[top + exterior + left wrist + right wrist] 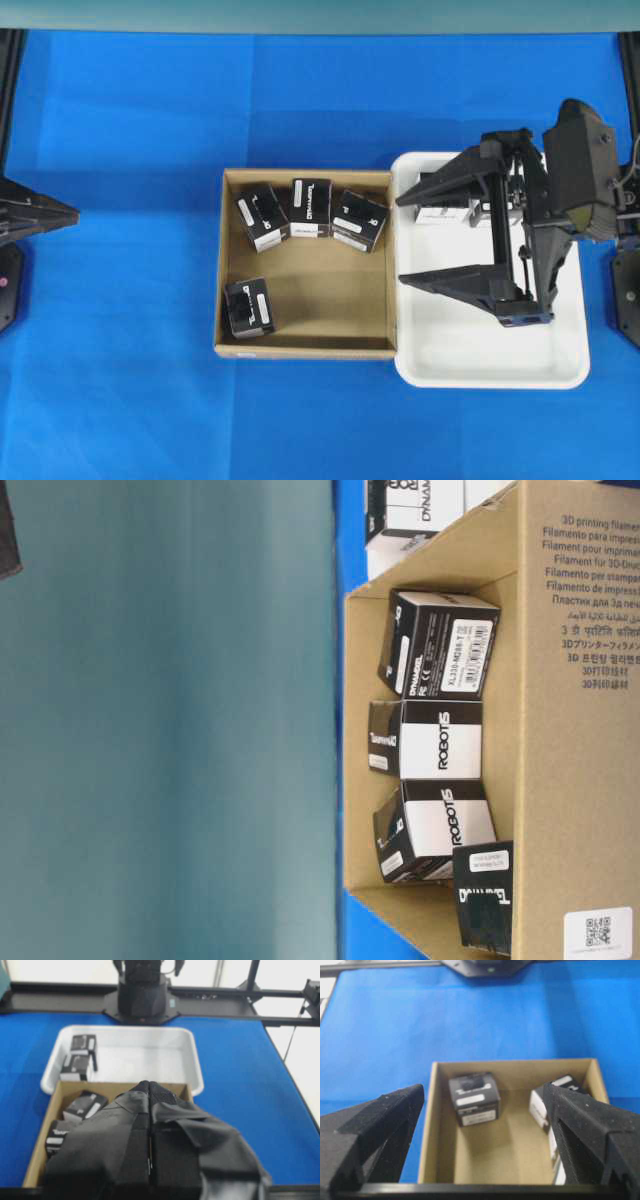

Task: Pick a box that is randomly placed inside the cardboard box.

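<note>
The blue-covered table (130, 350) is carrying a shallow square brown cardboard box (305, 345) and, touching its wall on the side toward the right arm, a white rounded plastic tray (490, 365) in which a couple of similar black cartons (445, 212) are lying. The right gripper (400, 240) is hanging over the tray with its jaws spread wide and empty, their tips reaching just to the cardboard box's near wall. Four small black cuboid cartons with white label strips are sitting inside the cardboard box: three are clustered in a row ahead of the upper jaw as the overhead view shows it, and one lone black carton (249, 307) is resting apart near the far corner, beyond the lower jaw; in the right wrist view this carton (474, 1098) is lying ahead of the gap between the jaws, with open floor around it. The left gripper (149, 1125) is pulled back at the table's edge, its jaws pressed together on nothing. The cartons are looking stiff, light and flat-sided, though their printed faces are probably somewhat slick, so a firm, square pinch across two opposite side faces of the lone carton, which stands free of its neighbours, seems the safest hold.
</note>
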Controlling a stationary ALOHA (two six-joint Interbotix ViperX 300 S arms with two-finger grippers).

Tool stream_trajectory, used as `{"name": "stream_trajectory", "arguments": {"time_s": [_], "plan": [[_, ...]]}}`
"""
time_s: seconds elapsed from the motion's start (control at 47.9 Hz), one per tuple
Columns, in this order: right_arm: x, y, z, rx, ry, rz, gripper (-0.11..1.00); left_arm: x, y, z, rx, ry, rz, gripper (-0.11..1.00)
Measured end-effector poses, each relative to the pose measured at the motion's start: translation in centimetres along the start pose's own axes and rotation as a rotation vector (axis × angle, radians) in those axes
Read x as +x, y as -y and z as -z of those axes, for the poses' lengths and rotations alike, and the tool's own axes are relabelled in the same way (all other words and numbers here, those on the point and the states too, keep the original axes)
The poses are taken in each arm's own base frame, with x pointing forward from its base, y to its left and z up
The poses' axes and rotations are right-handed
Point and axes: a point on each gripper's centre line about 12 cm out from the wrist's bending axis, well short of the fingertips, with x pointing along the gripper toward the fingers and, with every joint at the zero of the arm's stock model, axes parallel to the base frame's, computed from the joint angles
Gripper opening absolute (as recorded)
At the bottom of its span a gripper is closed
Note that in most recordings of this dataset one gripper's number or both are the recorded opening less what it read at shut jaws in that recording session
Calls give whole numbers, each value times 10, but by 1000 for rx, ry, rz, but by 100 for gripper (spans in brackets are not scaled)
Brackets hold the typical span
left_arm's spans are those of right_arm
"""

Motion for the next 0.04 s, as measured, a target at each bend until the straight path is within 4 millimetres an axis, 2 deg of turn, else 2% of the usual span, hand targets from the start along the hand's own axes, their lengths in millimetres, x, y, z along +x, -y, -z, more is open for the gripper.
{"name": "stream_trajectory", "arguments": {"time_s": [0.042], "plan": [[-1,-1,0,-1,0,-3,99,3,0,2,-3,-8,0,-6]]}}
